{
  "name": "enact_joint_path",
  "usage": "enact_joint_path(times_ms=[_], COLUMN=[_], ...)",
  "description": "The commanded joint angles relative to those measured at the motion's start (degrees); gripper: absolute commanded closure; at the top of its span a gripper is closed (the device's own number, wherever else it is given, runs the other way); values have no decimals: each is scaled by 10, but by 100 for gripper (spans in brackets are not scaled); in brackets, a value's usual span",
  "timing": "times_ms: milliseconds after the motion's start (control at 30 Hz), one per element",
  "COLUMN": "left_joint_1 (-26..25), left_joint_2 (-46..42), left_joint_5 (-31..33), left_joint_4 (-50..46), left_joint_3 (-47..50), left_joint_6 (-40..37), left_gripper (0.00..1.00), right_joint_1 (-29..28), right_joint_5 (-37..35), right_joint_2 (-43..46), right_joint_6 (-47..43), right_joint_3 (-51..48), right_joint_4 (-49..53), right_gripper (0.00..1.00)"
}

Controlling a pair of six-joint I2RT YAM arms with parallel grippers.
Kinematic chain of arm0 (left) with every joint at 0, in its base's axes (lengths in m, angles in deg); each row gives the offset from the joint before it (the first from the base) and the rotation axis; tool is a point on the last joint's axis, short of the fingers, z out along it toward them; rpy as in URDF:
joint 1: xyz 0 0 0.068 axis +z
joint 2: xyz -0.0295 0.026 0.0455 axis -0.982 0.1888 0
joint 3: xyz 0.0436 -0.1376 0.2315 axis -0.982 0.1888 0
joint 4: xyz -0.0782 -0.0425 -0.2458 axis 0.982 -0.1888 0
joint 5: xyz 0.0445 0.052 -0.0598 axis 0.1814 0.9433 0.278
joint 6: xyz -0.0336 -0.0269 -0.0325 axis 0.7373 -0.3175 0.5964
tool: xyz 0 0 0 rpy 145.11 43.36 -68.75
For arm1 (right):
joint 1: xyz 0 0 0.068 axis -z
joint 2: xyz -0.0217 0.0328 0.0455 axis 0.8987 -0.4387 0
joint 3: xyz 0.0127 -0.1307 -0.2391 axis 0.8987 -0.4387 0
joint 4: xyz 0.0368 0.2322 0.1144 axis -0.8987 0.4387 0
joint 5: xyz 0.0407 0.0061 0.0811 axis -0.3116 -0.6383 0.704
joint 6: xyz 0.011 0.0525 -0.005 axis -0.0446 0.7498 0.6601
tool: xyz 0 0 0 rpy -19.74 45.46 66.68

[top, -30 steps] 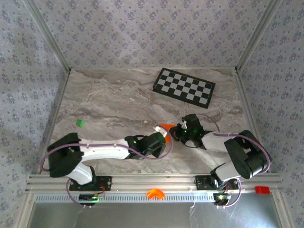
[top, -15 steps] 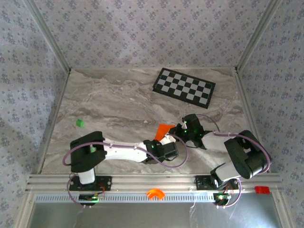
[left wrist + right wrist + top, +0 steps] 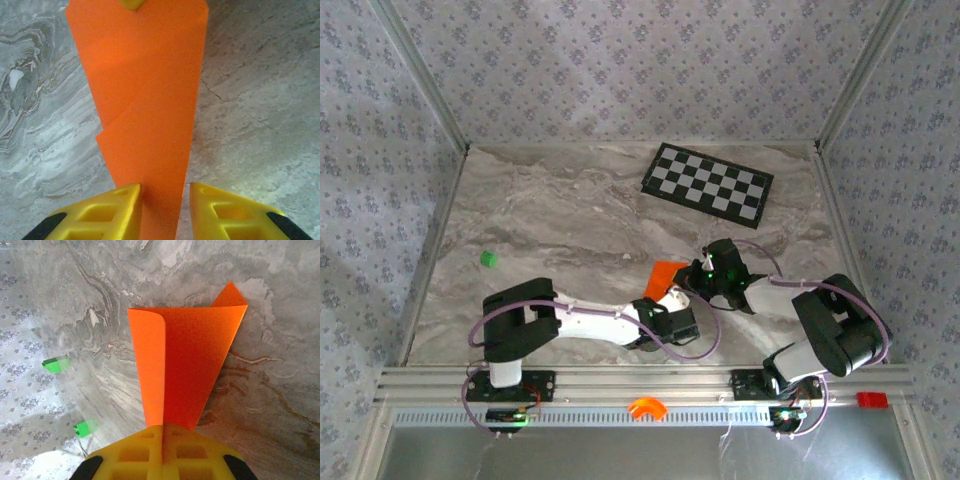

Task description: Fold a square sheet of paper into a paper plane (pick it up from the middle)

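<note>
Orange thin paper sheet (image 3: pixel 185 365), folded to a wedge, fans ahead of your right pincer (image 3: pixel 162 432), which clenches one end. Your left pincer (image 3: pixel 165 195) straddles the other end, released. Closing edgewise could buckle the crease; pulling could tear it.

robot lab booth; aluminium frame posts (image 3: pixel 420 75), wallpapered panels (image 3: pixel 620 70), checkerboard (image 3: pixel 708 181) on marbled tabletop (image 3: pixel 550 220)

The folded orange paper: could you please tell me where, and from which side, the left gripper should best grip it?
Probably grip the folded orange paper at its narrow end, coming end-on from the side opposite the right gripper, which is shut on the far end. There it tapers to fit between the open fingers of the left gripper, which straddle it.
</note>
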Motion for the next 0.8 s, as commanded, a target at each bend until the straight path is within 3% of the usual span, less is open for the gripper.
enact_joint_path(times_ms=[0,767], left_joint_1=[-5,-4], left_joint_2=[6,13], left_joint_5=[25,32], left_joint_4=[-21,-21], left_joint_3=[-14,-11], left_joint_6=[6,26], left_gripper=[73,80], right_joint_1=[3,4], right_joint_5=[8,8], right_joint_2=[4,4], right_joint_6=[7,7], right_joint_3=[16,16], right_joint_4=[12,11], right_gripper=[100,100])
